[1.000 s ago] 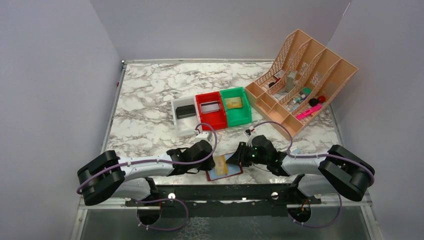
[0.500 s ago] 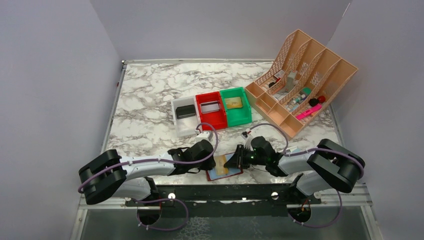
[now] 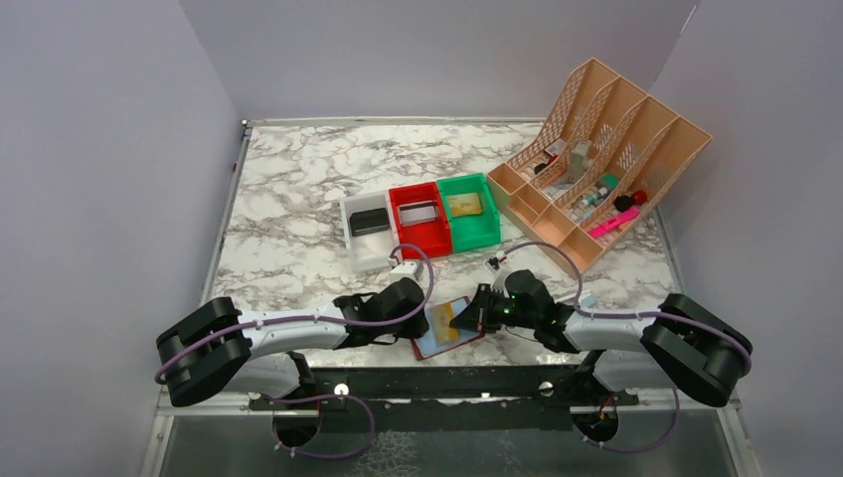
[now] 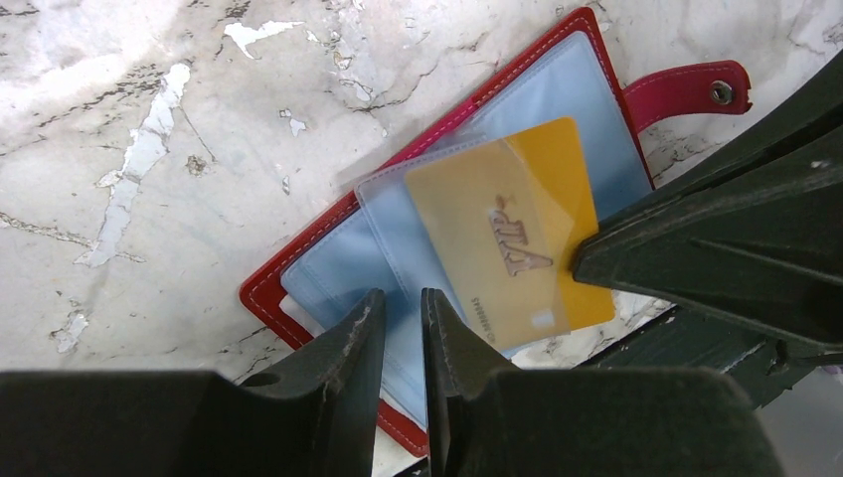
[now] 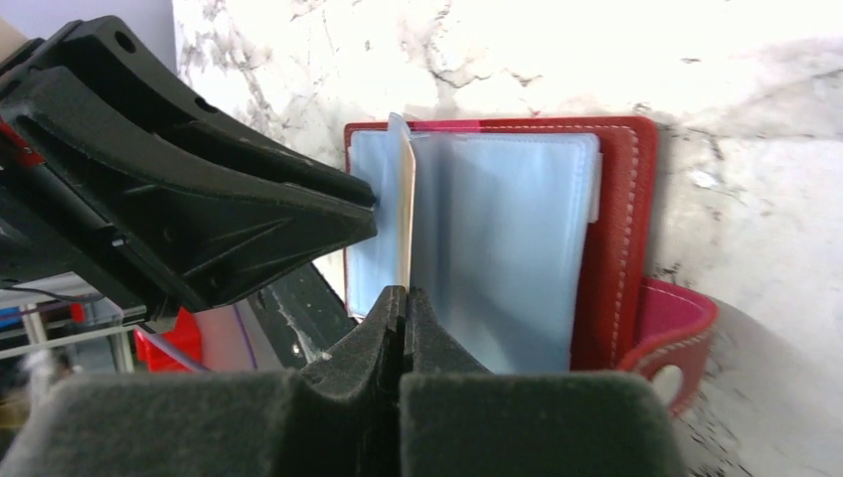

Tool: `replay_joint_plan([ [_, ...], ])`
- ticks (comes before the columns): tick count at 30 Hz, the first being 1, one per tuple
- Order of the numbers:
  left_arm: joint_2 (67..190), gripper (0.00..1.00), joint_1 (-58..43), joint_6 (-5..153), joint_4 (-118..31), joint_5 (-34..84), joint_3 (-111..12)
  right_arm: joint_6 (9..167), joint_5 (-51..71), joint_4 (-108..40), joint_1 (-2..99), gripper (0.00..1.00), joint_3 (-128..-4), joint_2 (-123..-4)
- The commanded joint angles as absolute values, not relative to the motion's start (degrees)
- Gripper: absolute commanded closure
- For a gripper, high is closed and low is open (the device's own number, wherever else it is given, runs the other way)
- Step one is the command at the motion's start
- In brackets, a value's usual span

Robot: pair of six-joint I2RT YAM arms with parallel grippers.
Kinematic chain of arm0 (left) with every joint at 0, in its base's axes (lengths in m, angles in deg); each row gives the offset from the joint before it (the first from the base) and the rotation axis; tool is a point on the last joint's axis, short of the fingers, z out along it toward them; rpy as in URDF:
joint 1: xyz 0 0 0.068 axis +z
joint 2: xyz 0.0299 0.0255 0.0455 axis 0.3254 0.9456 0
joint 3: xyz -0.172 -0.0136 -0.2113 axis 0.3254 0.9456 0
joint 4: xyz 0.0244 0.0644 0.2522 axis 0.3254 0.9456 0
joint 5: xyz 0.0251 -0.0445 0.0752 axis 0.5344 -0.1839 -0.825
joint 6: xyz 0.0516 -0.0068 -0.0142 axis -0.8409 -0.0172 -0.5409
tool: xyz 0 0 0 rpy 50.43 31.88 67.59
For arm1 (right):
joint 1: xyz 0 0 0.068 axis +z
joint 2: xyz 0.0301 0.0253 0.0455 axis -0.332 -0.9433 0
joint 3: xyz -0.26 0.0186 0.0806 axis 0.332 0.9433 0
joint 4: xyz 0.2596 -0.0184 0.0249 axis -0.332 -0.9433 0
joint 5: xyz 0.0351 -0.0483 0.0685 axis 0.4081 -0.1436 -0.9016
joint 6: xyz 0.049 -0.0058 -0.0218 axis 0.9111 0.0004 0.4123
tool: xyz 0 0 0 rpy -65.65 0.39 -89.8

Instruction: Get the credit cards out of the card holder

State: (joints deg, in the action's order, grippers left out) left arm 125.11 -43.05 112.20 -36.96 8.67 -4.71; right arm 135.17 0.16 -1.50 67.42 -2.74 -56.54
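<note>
Marbled table (image 3: 298,189): card holder (image 4: 557,99) is laid open, gold card (image 4: 507,229) pinched edge-on by right fingers (image 5: 390,333); left fingers (image 4: 348,343) are held nearly together over it.

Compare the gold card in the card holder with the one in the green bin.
The holder's gold card sits in a clear pocket of the card holder, its edge pinched by the right tool; the bin's gold card lies loose and untouched in the green bin. Both are gold.
</note>
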Motion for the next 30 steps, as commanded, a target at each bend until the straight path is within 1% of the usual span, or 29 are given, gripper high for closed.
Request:
replay_joint_plan([
  [1,125.7,0.76,-43.8,111.3,-32.1,8.2,-2.8,132.2,5.0,-9.9,66.5,0.98,-3.0,-53.0],
  [8,125.3,0.76,-43.7,111.3,-31.6,8.1,-2.9,130.8,4.9,-12.8,65.4,0.98,-3.2,-51.2],
  [15,122.5,0.75,-43.7,110.7,-29.8,7.0,-3.1,130.1,4.9,-15.0,64.9,0.97,-3.1,-48.3],
  [17,121.4,0.74,-43.8,110.1,-28.8,6.8,-3.6,129.6,3.8,-14.8,64.9,0.97,-3.2,-48.0],
  [20,119.4,0.69,-43.7,108.6,-27.3,6.6,-5.8,129.0,0.4,-13.0,64.9,0.97,-3.3,-48.7],
  [24,117.7,0.61,-43.8,106.7,-27.5,7.3,-10.1,129.2,-6.6,-5.9,64.9,0.98,-3.7,-53.0],
  [27,118.8,0.6,-43.7,105.9,-30.4,10.5,-11.9,129.7,-9.6,-2.8,64.9,0.99,-4.5,-57.0],
  [30,122.1,0.6,-43.8,105.7,-33.9,14.1,-12.1,130.8,-9.3,-0.7,64.9,0.99,-3.9,-58.9],
])
